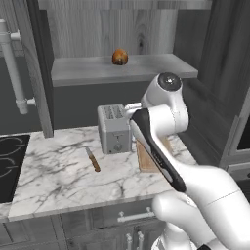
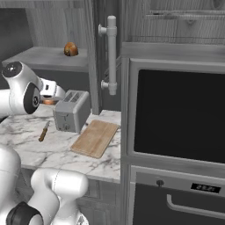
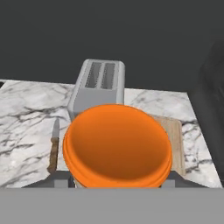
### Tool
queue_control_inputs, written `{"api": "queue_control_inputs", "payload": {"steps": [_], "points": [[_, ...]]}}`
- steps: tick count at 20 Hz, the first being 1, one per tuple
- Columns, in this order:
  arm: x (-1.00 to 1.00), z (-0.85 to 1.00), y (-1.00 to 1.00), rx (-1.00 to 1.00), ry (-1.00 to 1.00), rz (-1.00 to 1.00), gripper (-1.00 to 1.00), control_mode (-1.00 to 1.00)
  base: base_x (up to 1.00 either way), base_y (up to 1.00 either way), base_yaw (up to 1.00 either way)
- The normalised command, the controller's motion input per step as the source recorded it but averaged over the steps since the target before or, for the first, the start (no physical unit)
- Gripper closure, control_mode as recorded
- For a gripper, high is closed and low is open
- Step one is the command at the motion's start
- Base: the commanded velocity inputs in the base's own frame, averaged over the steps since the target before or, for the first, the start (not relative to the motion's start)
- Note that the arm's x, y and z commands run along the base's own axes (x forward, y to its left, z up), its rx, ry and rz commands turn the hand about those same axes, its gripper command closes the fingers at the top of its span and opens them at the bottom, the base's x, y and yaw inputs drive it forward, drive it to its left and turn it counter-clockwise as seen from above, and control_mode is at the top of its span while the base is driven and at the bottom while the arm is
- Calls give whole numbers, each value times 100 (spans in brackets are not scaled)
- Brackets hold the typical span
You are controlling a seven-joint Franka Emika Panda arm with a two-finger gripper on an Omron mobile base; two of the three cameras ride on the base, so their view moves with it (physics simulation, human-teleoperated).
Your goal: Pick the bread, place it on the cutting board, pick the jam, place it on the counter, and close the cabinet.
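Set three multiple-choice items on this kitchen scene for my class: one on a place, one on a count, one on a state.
1. Where is the bread?
A. in a sink
B. on the grey shelf
C. on a plate

2. How many slots does the toaster have on top?
A. one
B. two
C. four

3. What state is the jam in?
A. held in the gripper
B. spilled on a floor
C. standing in a bowl

Key:
1 B, the brown lump sits on the shelf in both base views.
2 B, the hand view shows two slots side by side.
3 A, the orange jar sits between the finger tips in the hand view.
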Motion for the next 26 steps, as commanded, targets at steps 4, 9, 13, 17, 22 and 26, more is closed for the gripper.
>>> {"api": "queue_control_inputs", "payload": {"steps": [4, 9, 13, 17, 22, 26], "points": [[3, -41, 33, 2, 9, 0, 100, -100, 0, 0, 0], [23, -40, 42, 1, 14, 0, 100, -100, 0, 0, 0], [12, -40, 43, 1, 11, 0, 100, -100, 0, 0, 0], [9, -40, 38, 1, 9, 0, 100, -100, 0, 0, 0], [10, -44, 40, 0, 14, 0, 100, -100, 0, 0, 0], [7, -52, 30, 0, 14, 1, 100, -100, 0, 0, 0]]}}
